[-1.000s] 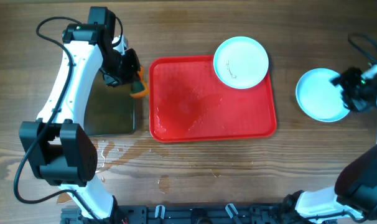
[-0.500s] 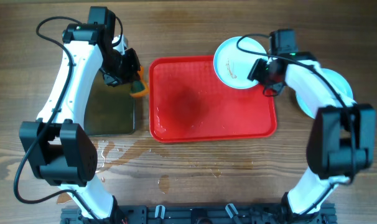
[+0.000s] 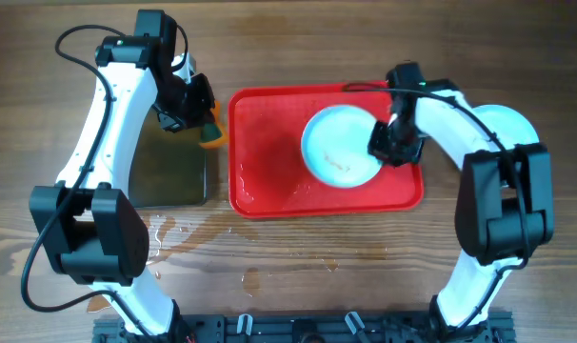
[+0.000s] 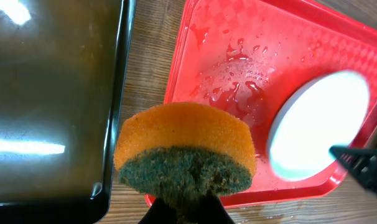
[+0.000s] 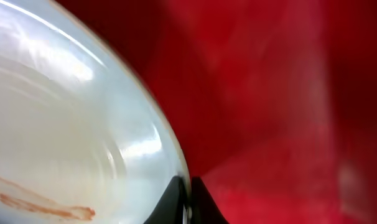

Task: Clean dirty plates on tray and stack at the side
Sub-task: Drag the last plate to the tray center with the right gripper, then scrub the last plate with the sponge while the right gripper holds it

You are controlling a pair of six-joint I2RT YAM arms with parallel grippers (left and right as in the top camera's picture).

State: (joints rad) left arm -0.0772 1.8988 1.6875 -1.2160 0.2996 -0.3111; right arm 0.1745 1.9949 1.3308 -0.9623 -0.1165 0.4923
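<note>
A pale-blue plate (image 3: 338, 148) with a brown smear lies on the right half of the red tray (image 3: 269, 181). My right gripper (image 3: 385, 143) is shut on its right rim. In the right wrist view the plate (image 5: 64, 124) fills the left side, its smear (image 5: 39, 202) low down, and the fingertips (image 5: 204, 208) pinch the rim over the tray (image 5: 282, 93). My left gripper (image 3: 199, 116) hovers just off the tray's far left corner, shut on an orange sponge (image 3: 211, 135) with a green scouring face (image 4: 185, 168). A second plate (image 3: 517, 124) rests on the table right of the tray, partly hidden by my right arm.
A black pan (image 3: 169, 167) of brownish water sits left of the tray, beneath the left arm. Water drops wet the tray floor (image 4: 238, 93) and the wood (image 3: 189, 233) in front of the pan.
The right gripper has shut on the smeared plate's rim and brought it from the tray's far right corner toward the middle. The left arm with the sponge has not moved.
</note>
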